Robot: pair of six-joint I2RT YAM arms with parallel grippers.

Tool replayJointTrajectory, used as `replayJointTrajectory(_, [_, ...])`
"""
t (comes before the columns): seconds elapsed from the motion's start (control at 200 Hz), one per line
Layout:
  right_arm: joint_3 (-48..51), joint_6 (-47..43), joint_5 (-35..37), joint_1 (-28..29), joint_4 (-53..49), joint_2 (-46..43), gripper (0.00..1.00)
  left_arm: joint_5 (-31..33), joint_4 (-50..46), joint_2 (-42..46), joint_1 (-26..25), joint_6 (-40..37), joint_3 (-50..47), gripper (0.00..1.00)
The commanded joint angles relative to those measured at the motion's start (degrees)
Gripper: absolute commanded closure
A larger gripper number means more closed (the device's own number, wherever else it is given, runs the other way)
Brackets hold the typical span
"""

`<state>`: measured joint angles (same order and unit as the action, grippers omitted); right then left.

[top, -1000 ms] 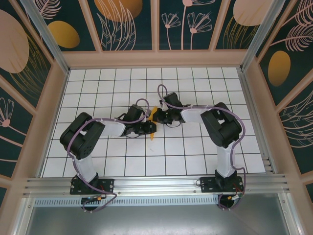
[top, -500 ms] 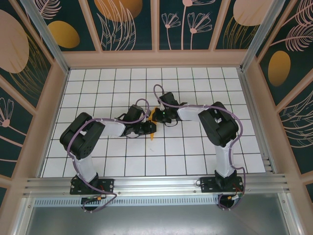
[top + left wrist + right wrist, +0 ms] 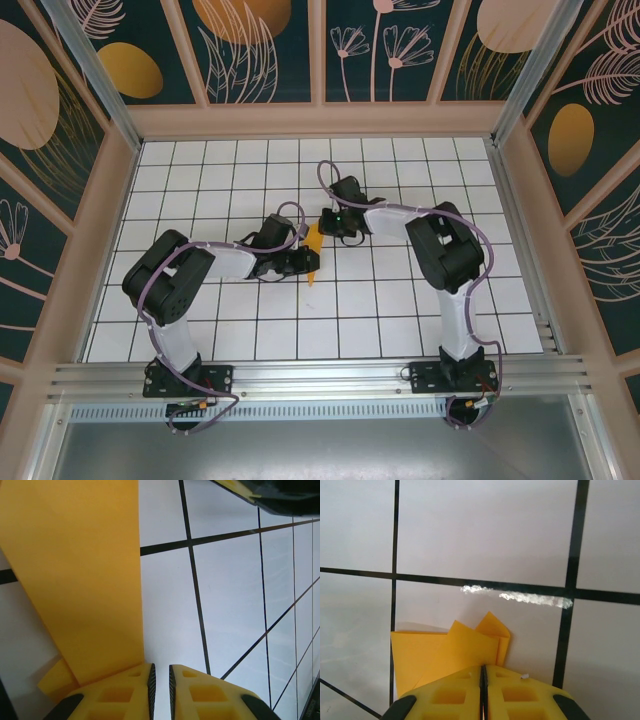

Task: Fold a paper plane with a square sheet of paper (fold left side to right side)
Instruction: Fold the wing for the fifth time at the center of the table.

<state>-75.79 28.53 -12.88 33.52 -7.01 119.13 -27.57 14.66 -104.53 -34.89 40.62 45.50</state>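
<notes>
The orange-yellow sheet of paper lies folded into a slim strip on the white grid table, its point toward the near side. My left gripper rests low at the strip's left edge. In the left wrist view the paper runs under the left finger, and the left gripper is nearly shut, with only bare table in the slit. My right gripper sits at the strip's far end. In the right wrist view it is shut, with layered folded corners of the paper just ahead of and under its fingertips.
Wooden walls with a dark floral pattern ring the table on three sides. An aluminium rail carrying both arm bases runs along the near edge. The right gripper's finger shows at the top of the left wrist view.
The right gripper has drawn back toward the far side and slightly right, uncovering more of the paper's far end. The left arm and the paper have not moved.
</notes>
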Motion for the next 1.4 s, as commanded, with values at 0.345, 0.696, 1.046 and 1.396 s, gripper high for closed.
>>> replayJointTrajectory(0.345, [2.71, -2.62, 0.44, -4.08, 2.48, -7.52, 0.87, 2.09, -5.6, -1.89, -0.26, 0.51, -2.43, 0.8])
replayJointTrajectory(0.696, [6.43, 4.49, -12.21, 0.88, 9.62, -6.36, 0.87, 2.18, -5.69, -1.71, -0.2, 0.43, -2.38, 0.8])
replayJointTrajectory(1.046, [0.56, 2.48, -6.7, 1.29, 5.91, 1.44, 0.87, 2.43, -5.86, -1.42, -0.26, 0.42, -2.54, 0.8])
replayJointTrajectory(1.396, [-4.64, -4.08, 4.88, -1.45, -0.47, 4.05, 0.86, 1.65, -5.8, 0.07, -0.18, 0.16, -4.62, 0.81])
